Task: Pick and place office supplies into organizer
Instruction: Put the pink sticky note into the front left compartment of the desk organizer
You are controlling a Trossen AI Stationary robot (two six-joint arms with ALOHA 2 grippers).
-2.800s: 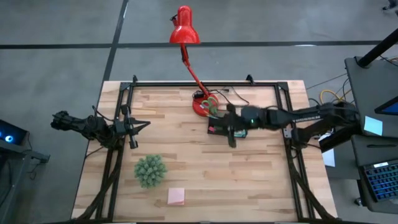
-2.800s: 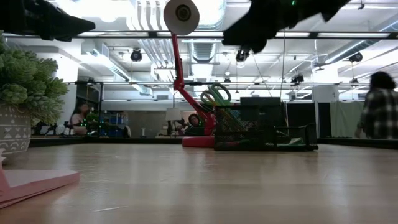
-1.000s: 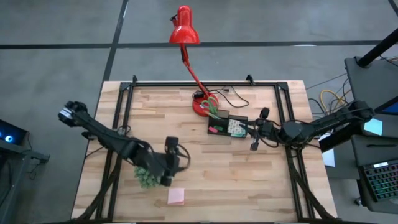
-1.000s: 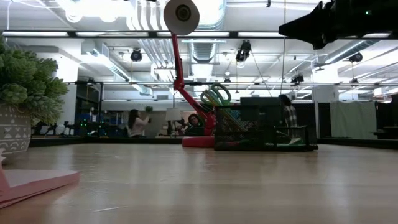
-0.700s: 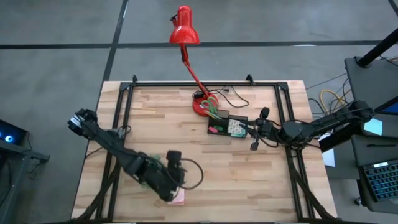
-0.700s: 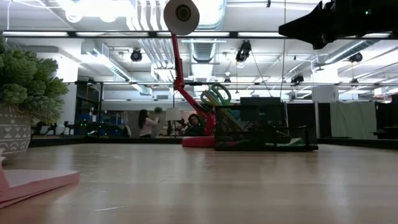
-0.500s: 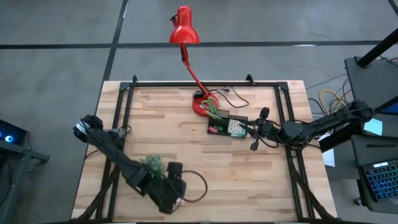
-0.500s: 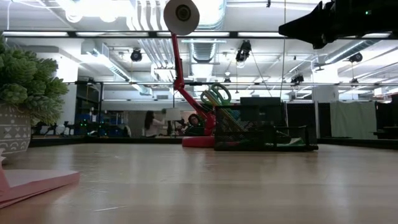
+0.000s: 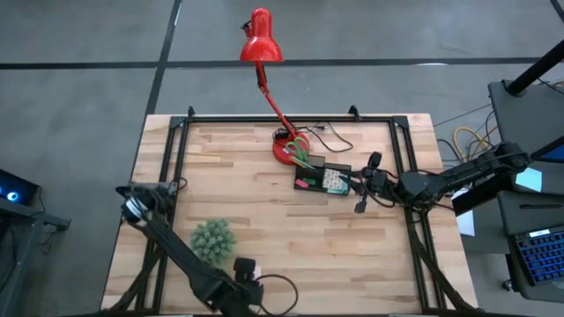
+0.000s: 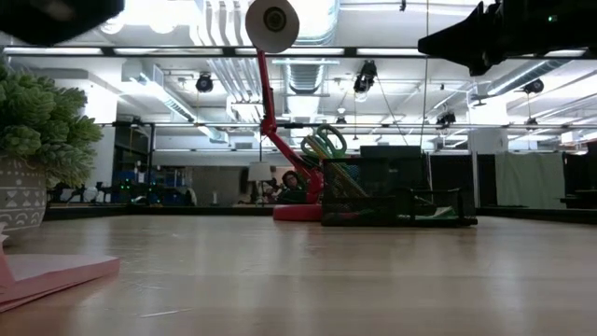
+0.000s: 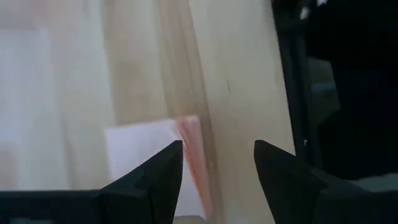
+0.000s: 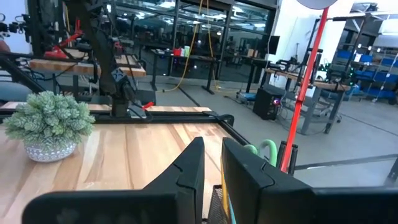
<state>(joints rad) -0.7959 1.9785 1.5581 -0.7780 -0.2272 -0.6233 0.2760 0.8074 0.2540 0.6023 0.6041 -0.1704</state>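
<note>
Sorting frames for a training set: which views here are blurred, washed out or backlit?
Left wrist view: soft and overexposed, the pink pad nearly white. Low view: bright ceiling lights leave the organizer silhouetted, and the near pad corner is out of focus. High view: evenly lit.

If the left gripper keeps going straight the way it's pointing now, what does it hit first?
Most likely the pink pad. The left gripper is open, pointing down at the table near its front edge, and the pad's edge lies between the fingers. How far above it the gripper is, I cannot tell.
</note>
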